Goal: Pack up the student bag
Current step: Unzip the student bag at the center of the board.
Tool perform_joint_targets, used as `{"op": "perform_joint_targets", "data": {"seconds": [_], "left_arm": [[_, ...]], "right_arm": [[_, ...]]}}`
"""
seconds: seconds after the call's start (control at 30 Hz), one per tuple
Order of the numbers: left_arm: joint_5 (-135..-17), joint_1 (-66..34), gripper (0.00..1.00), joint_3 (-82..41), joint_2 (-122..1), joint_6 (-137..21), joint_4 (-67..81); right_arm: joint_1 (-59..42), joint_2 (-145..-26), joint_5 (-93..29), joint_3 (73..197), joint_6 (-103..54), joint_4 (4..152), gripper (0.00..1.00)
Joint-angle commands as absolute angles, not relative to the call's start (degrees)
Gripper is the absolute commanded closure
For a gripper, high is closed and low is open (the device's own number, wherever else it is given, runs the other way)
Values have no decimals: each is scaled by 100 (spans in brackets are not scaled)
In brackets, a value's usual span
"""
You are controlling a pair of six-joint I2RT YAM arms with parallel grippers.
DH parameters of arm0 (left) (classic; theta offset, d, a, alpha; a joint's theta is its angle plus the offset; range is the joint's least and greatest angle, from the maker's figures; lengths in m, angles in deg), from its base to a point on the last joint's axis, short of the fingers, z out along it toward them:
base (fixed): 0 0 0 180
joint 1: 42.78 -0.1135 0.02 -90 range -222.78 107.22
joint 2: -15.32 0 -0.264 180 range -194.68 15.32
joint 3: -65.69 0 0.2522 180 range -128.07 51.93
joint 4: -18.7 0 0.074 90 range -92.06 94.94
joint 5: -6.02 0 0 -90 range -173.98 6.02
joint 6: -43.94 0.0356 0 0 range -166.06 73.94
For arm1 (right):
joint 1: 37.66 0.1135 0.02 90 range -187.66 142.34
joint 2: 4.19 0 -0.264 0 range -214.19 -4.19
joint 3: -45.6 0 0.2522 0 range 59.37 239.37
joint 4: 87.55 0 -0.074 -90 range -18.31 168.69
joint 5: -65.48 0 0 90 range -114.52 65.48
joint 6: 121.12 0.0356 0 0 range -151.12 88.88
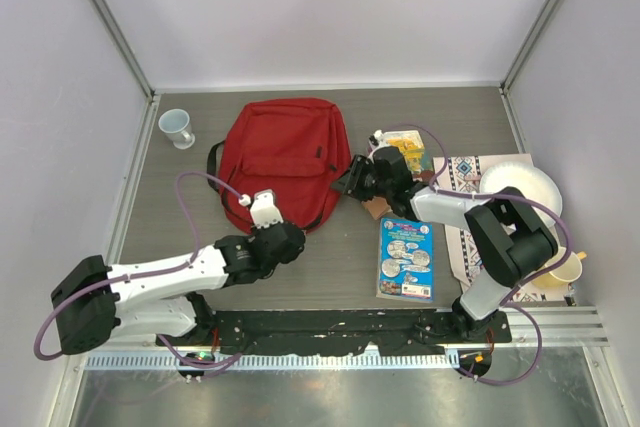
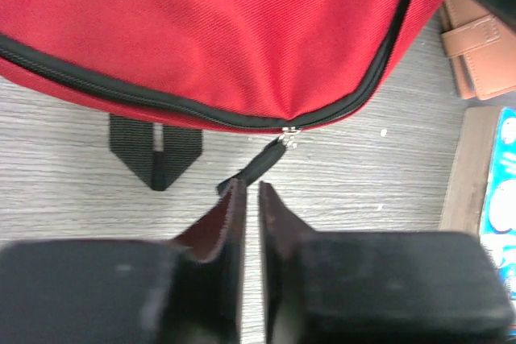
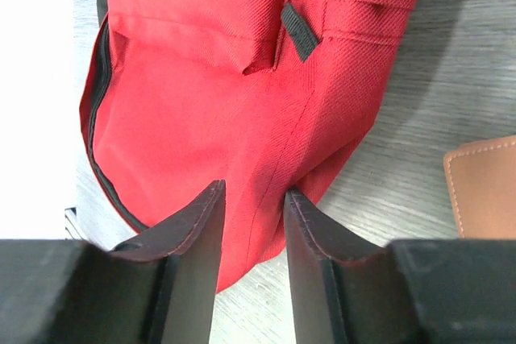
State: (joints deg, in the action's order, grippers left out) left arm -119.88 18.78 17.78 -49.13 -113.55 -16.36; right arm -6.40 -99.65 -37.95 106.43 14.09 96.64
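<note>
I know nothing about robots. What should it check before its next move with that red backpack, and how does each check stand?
1. Large red fabric backpack lying flat: ok.
2. Its main zip open for packing: not ok, closed along the visible edge.
3. Left hand holding the black zip pull: cannot tell; fingers nearly together, pull at their tips.
4. Right hand open: ok, fingers apart with red fabric between them.
5. Blue picture book lying uncovered beside the bag: ok.

The student bag (image 1: 285, 152) lay on the counter (image 1: 330, 267), left gripper (image 1: 262, 215) at its near edge, right gripper (image 1: 352, 179) at its right side.
</note>
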Motion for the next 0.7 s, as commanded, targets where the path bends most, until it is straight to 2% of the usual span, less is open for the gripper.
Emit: {"op": "perform_joint_targets", "data": {"seconds": [0.0,0.03,0.1,0.13,0.2,0.23,0.27,0.43,0.67], "left_arm": [[-12037,1918,77,1545,-5042,-11041,-1089],[-12037,1918,68,1545,-5060,-10918,-1070],[-12019,1918,56,1633,-5025,-10803,-931],[-12010,1918,45,1677,-4990,-10576,-860],[-12028,1918,38,1756,-4955,-10417,-807],[-11958,1918,30,1774,-4946,-10294,-781],[-11931,1918,26,1791,-4928,-10041,-754],[-11791,1900,21,1783,-5016,-9555,-850],[-11283,1550,21,1791,-5209,-9081,-764]], "right_arm": [[-620,-9577,-3980,10437,1361,9961,59],[-620,-9595,-3998,10419,1361,9995,59],[-620,-9656,-4025,10358,1414,10075,59],[-620,-9683,-4068,10349,1431,10110,58],[-620,-9727,-4130,10349,1458,10145,58],[-620,-9744,-4174,10349,1458,10154,58],[-620,-9744,-4192,10349,1467,10163,57],[-611,-9718,-4236,10322,1467,10180,57],[-620,-9674,-4324,10322,1484,10180,57]]}}
